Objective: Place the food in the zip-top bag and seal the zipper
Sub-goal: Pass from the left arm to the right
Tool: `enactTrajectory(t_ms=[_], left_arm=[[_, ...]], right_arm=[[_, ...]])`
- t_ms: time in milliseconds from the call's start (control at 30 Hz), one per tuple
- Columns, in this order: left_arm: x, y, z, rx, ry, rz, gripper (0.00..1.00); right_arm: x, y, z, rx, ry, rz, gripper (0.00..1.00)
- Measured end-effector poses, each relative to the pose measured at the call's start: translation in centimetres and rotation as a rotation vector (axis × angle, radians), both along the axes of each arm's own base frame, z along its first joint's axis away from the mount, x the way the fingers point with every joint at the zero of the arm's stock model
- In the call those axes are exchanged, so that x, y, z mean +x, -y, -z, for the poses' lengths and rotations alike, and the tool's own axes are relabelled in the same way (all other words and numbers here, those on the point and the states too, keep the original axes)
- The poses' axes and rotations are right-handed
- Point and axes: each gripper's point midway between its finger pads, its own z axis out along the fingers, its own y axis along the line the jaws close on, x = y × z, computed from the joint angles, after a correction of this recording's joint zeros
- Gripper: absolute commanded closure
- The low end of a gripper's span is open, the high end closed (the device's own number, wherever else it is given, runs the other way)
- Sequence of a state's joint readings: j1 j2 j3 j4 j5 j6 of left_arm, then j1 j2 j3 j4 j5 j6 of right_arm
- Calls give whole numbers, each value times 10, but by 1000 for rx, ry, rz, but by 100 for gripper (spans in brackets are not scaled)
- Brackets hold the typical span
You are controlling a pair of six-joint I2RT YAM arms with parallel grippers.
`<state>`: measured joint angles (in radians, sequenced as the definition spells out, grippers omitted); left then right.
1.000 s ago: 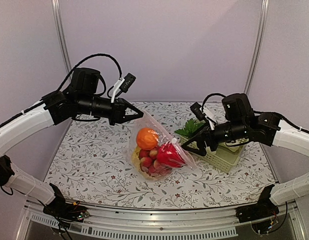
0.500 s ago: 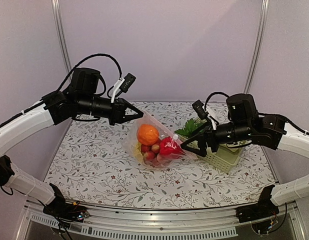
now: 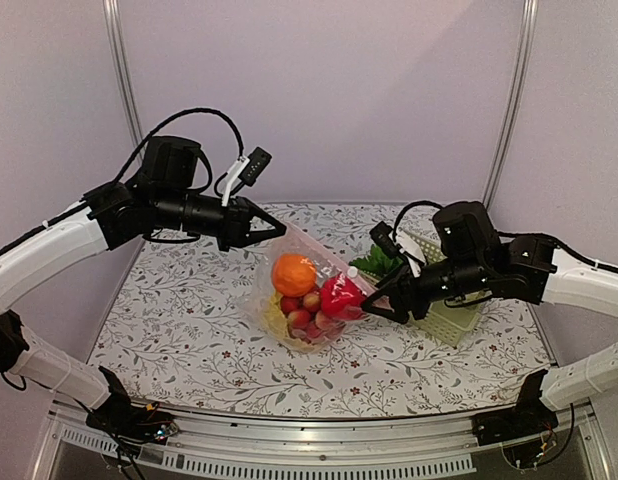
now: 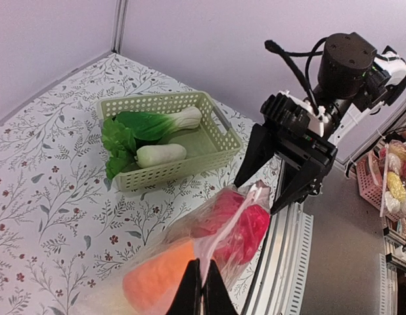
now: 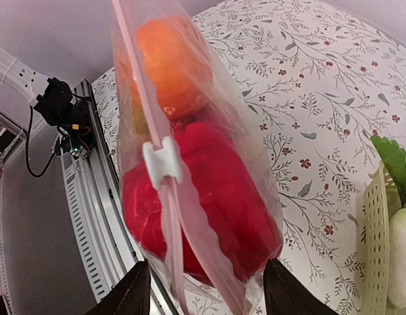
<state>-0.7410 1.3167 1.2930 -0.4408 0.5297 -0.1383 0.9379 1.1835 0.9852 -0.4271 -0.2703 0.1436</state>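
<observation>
The transparent zip-top bag (image 3: pixel 307 290) hangs above the table. It holds the orange (image 3: pixel 294 273), the round red fruit (image 3: pixel 339 296), the small red-pink fruits (image 3: pixel 301 320) and the yellowish cabbage (image 3: pixel 277 322) at the bottom. My left gripper (image 3: pixel 276 229) is shut on the zipper strip (image 4: pixel 224 246) at the bag's upper left end (image 4: pixel 203 289). My right gripper (image 3: pixel 381 298) is open, its fingers (image 4: pixel 254 154) standing either side of the bag's right end (image 5: pixel 204 262). A white slider (image 5: pixel 162 161) sits on the strip above the red fruit (image 5: pixel 209 203).
A pale green slotted basket (image 3: pixel 451 318) stands right of the bag, behind my right gripper. It holds a leafy green vegetable (image 4: pixel 140 125) and a white radish (image 4: pixel 161 155). The table's front rail (image 3: pixel 309 440) runs below the bag.
My right arm has moved left, bringing its open fingers around the bag's right end. The bag has drawn in and hangs more bunched. The left arm has stayed put.
</observation>
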Motion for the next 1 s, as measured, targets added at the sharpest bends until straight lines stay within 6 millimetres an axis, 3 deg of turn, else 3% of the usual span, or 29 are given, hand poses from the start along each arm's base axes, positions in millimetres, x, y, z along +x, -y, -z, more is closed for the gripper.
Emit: enactTrajectory(t_ms=[200, 433, 533, 567, 600, 667, 733, 900, 1000], left_arm=[[0, 0, 0, 1, -1, 0, 100], [-1, -1, -1, 2, 0, -2, 100], [-3, -3, -4, -3, 5, -3, 99], [-3, -3, -5, -4, 8, -3, 90], [-3, -4, -6, -5, 13, -4, 74], [-4, -7, -9, -8, 29, -8, 33], [-5, -10, -15, -17, 49, -12, 3], [-8, -13, -31, -20, 105, 0, 0], [-10, -9, -55, -40, 165, 34, 0]], right_arm=[[2, -1, 18, -40, -21, 2, 59], [5, -7, 21, -35, -26, 5, 100], [5, -7, 19, -29, -27, 10, 100], [5, -7, 17, -26, -25, 10, 100], [5, -7, 14, -24, -25, 11, 100], [3, -5, 3, -25, -24, 7, 100], [1, -4, -15, -19, -14, -8, 100], [-14, -2, -69, 0, 9, -88, 100], [-23, -2, -84, -17, -1, -150, 100]])
